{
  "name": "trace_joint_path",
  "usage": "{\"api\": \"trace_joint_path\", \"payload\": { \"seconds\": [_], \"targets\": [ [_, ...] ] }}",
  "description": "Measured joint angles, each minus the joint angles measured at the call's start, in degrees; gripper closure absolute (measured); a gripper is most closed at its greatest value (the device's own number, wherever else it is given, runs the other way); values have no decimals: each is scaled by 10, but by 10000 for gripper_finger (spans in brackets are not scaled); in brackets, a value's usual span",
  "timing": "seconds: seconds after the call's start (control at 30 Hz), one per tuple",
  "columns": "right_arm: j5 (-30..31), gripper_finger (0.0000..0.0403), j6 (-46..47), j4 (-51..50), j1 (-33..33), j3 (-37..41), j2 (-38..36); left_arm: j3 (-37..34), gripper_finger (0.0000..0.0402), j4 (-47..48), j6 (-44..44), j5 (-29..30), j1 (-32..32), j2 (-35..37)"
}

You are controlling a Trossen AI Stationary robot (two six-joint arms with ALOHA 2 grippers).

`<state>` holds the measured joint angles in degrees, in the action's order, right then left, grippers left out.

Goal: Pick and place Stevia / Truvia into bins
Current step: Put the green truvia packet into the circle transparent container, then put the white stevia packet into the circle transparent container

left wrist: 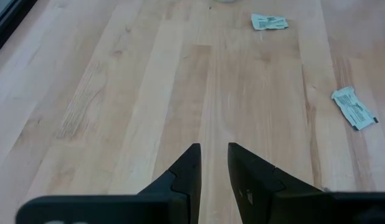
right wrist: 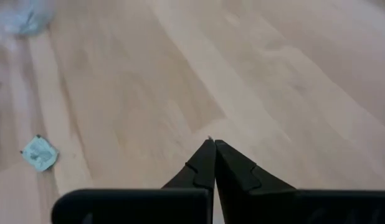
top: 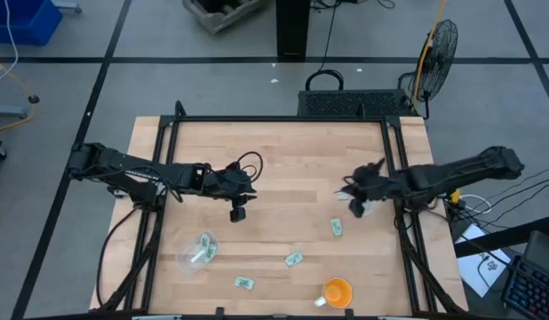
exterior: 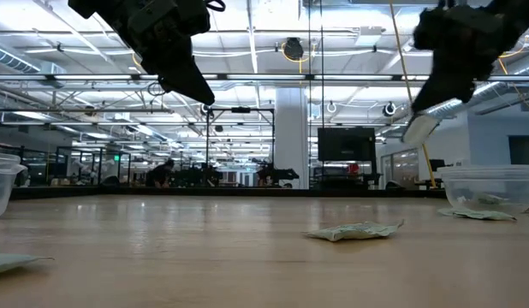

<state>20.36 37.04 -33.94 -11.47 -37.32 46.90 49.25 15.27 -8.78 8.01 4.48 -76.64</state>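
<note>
Three pale green sachets lie flat on the wooden table: one, one and one. A clear cup near the front left has a sachet in it. A second whitish cup stands at the right, with sachets in it in the low view. My left gripper hangs above the table's middle, open with nothing between its fingers. My right gripper is raised beside the right cup, fingers shut on a pale sachet.
An orange cup stands near the front edge at the right. Black frame rails run along the table's left and right sides. Bare wood lies between the two grippers and toward the far edge.
</note>
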Motion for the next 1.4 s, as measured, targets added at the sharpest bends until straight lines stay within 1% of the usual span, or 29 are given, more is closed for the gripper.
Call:
{"api": "trace_joint_path", "payload": {
  "seconds": [0.1, 0.2, 0.27, 0.37, 0.5, 0.63, 0.7, 0.87, 1.0, 1.17, 1.3, 1.4],
  "targets": [
    [8, 403, 53, -89, -11, 0, -38, 0, 316, 0, 0, 0, 0, 0],
    [6, 403, 115, -173, -23, 0, -41, 0, 316, 0, -4, 0, 0, 0],
    [6, 403, 145, -199, -28, 6, -35, 0, 316, 0, -2, 0, 0, 0],
    [-10, 403, 159, -174, -33, 23, -29, 0, 316, 0, 8, 0, 0, 0],
    [-39, 403, 149, -99, -33, 63, -26, 0, 316, -1, 8, 0, 0, 0],
    [-40, 403, 148, -30, -33, 105, -26, 0, 316, -1, 8, 0, 0, 0],
    [-40, 403, 149, -14, -33, 120, -27, 0, 316, -1, 8, 0, 0, 0],
    [-39, 400, 193, -22, -33, 140, -26, 0, 316, -1, 7, 0, 0, 0],
    [-40, 379, 171, -21, -33, 142, -26, 0, 316, -1, 7, 0, 0, 0],
    [-40, 338, 133, -1, -33, 142, -26, 0, 316, -1, 7, 0, 0, 0],
    [-40, 310, 128, 0, -33, 142, -26, 0, 316, -1, 7, 0, 0, 0],
    [-41, 297, 125, -1, -33, 142, -26, 0, 316, -1, 7, 0, 0, 0]
  ]
}}
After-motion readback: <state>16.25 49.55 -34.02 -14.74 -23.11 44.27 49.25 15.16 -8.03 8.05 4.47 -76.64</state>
